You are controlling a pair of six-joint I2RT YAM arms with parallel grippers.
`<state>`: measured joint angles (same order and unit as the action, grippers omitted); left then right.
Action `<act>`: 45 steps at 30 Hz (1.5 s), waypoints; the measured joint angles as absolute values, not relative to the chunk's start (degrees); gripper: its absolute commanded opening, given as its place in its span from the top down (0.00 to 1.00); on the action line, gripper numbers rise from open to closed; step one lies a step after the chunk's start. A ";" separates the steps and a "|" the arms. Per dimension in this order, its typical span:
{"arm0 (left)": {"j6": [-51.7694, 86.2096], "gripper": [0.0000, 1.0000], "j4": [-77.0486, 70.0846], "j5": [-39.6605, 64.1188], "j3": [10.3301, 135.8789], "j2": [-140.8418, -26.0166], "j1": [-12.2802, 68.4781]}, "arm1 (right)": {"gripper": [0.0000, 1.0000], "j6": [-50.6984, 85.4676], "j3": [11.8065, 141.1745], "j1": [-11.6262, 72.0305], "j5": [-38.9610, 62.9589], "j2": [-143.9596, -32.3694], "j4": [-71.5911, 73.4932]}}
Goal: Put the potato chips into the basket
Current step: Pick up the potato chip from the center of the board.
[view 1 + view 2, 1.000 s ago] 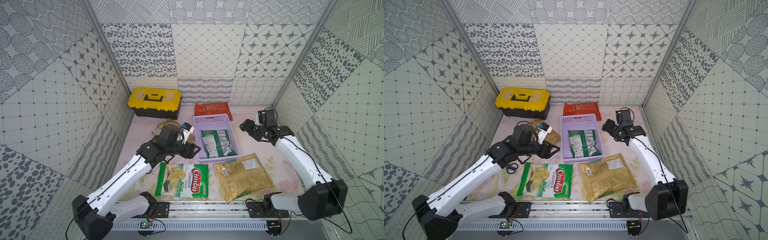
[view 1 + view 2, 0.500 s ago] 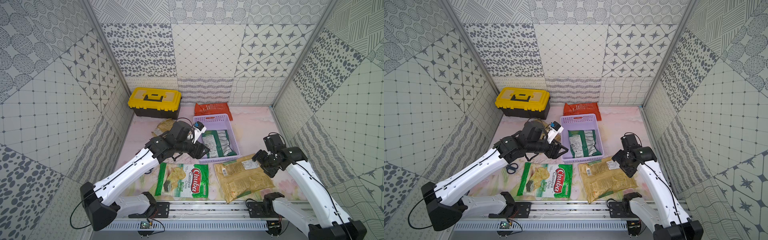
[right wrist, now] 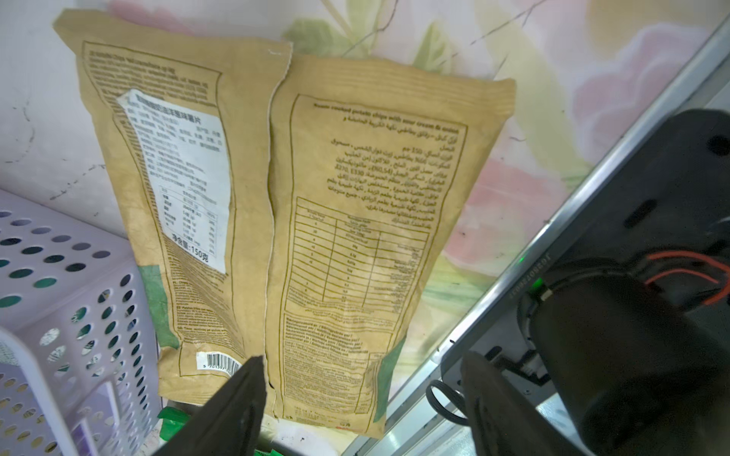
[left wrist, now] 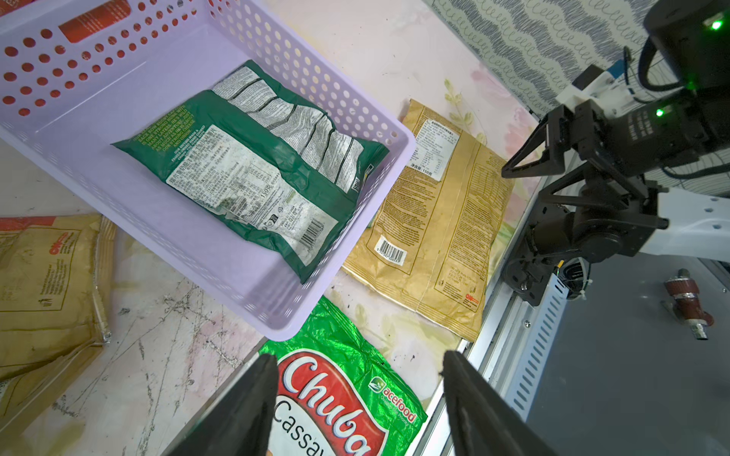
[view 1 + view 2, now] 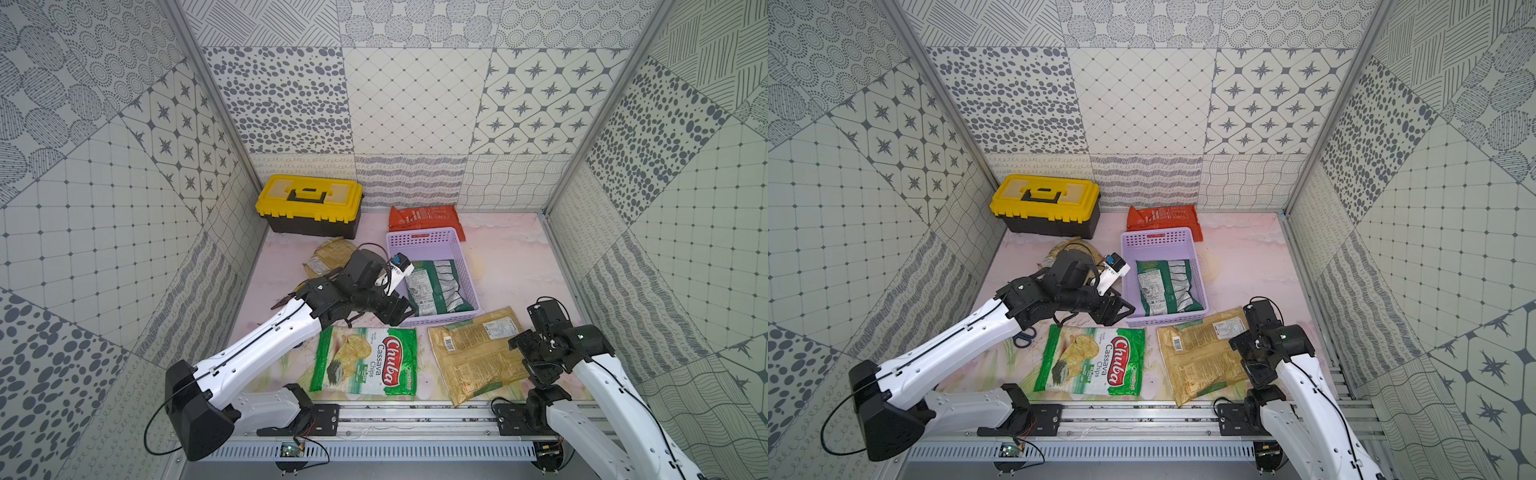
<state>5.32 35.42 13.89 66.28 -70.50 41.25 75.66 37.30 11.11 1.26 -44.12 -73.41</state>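
The dark green bag [image 5: 436, 291] lies inside the basket [image 5: 428, 243], in the half nearer the robot, printed back side up. Its long axis runs along the basket's own long axis, from the robot toward the back wall [image 5: 407, 183]. The other four bags lie flat on the tabletop [image 5: 511, 257]. The Chuba bag [image 5: 365, 361] sits just in front of the basket's near left corner, beside the front rail [image 5: 415, 411]. Its long axis runs left to right, and the tops of its logo letters face right. The tan bag [image 5: 478, 353] lies to its right, back side and barcode up. Its long axis runs left to right with a slight slant, and its far edge is just beside the basket's near wall. A second tan bag [image 5: 328, 257] lies left of the basket, partly hidden by the left arm [image 5: 270, 332]. The orange-red bag [image 5: 424, 218] lies behind the basket by the back wall, long axis left to right, its near edge hidden by the basket's far wall. The left jaws stand wide apart and empty over the far edge of the Chuba bag, by the basket's corner. The right arm [image 5: 602, 382] holds the right jaws spread wide and empty over the tan bag's right edge; whether they touch it I cannot tell. A yellow-lidded toolbox [image 5: 309, 205] stands in the far left corner
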 measured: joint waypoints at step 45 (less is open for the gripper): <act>0.84 0.26 34.54 7.11 61.69 -66.89 41.30 | 0.96 72.25 46.04 4.93 -12.34 -49.04 -71.57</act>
<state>0.84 34.54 7.11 61.69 -66.89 41.30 72.25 46.04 4.93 -12.34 -49.04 -71.57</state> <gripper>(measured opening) 0.737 0.095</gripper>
